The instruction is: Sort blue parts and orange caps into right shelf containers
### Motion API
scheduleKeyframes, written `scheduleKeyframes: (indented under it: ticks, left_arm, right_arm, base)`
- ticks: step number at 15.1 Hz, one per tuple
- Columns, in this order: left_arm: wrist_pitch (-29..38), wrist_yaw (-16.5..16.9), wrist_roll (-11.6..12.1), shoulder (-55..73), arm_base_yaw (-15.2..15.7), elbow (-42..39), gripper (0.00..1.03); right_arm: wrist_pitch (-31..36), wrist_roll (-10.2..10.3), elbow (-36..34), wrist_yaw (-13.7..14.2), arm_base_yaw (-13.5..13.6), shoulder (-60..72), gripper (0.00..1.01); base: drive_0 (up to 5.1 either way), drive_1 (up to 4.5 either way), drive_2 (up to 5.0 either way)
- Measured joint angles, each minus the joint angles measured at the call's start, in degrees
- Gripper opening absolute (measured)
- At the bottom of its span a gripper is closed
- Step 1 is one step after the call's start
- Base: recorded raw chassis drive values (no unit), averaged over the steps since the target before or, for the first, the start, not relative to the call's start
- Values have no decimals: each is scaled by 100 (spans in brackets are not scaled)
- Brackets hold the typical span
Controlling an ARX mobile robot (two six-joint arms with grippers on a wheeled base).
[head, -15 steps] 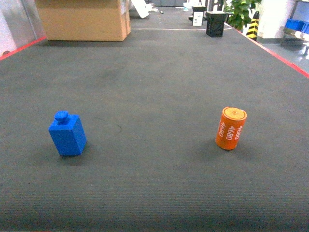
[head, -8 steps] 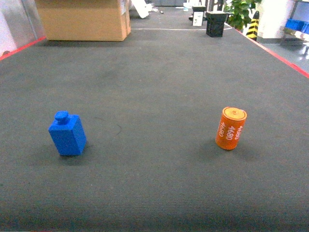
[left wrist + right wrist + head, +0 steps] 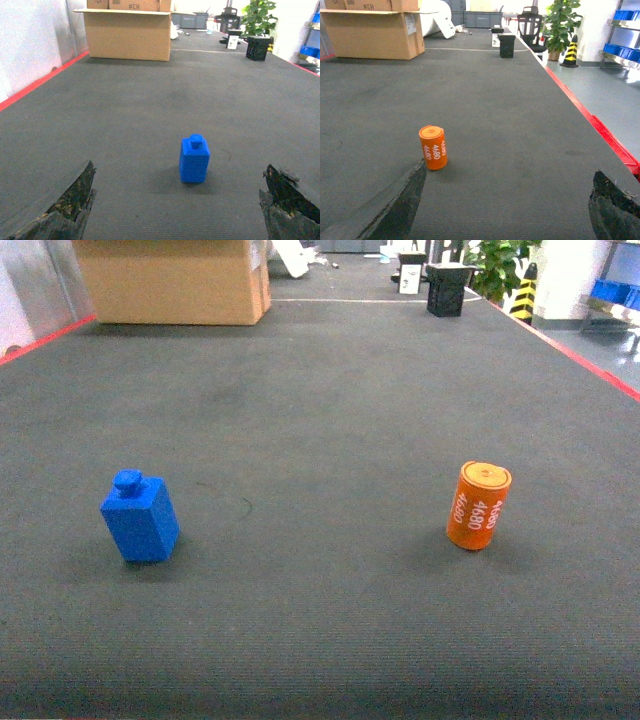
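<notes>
Nothing has moved since before; the blue part point(image 3: 140, 519) stands on the desk point(image 3: 320, 420), well left of the orange cylinder point(image 3: 478, 505); my left fingers point(image 3: 65, 205) and right fingers point(image 3: 395, 202) are spread apart, empty; blue shelf crates point(image 3: 622, 50) sit far right of the cylinder.

Place: a warehouse or factory floor, by the look of it.
Floor: wide dark grey mat point(image 3: 330, 420) edged with red lines point(image 3: 590, 117).
Storage: big cardboard box point(image 3: 172, 280) at the far end; blue crates point(image 3: 623, 50) on metal shelving.
Safety: striped yellow-and-black cone point(image 3: 570, 51).
Extras: office chair point(image 3: 529, 27), potted plant point(image 3: 562, 20).
</notes>
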Motion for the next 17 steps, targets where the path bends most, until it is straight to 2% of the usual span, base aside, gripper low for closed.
scheduleKeyframes:
  ticks: [4, 5, 6, 7, 8, 9, 11, 12, 13, 15, 17]
  left_arm:
    - [2, 0, 0, 0, 0, 0, 98]
    - [-339, -439, -61, 114, -155, 92, 98]
    - [151, -1290, -173, 1001, -562, 216, 98]
    - [861, -1679, -186, 1733, -745, 293, 98]
    - [1416, -1700, -195, 2260, -857, 365, 98]
    - [2212, -1620, -151, 3150, -935, 610, 98]
    - [3316, -1314, -116, 4588, -942, 1176, 98]
    - [3897, -1178, -155, 5580, -968, 1604, 98]
    - [4371, -1283, -155, 6487, -1147, 1880, 98]
    - [5038, -1384, -221, 7864, -1419, 2033, 98]
    - [5545, -1397, -219, 8771, -1416, 2297, 98]
  right_arm:
    - [-2, 0, 0, 0, 0, 0, 98]
    - [0, 0, 0, 0, 0, 0, 98]
    - [-160, 52, 22, 155, 61, 46, 98]
    - [-131, 267, 177, 1102, 625, 756, 98]
    - [367, 354, 267, 1504, 977, 1464, 98]
    - [1228, 426, 444, 1578, 1207, 2417, 98]
    - [2616, 542, 1038, 1429, 1198, 4057, 98]
    - [3392, 555, 1526, 1366, 1296, 5217, 98]
    - [3884, 555, 1829, 1491, 1456, 6238, 98]
    - [4378, 616, 1980, 1631, 1751, 7442, 98]
    - [4933, 673, 2302, 1650, 1799, 8317, 98]
  base:
    - [0, 0, 0]
    - [0, 0, 0]
    - [0, 0, 0]
    - [0, 0, 0]
    - [0, 0, 0]
    - [0, 0, 0]
    - [0, 0, 0]
    - [0, 0, 0]
    - [0, 0, 0]
    - [0, 0, 0]
    - [0, 0, 0]
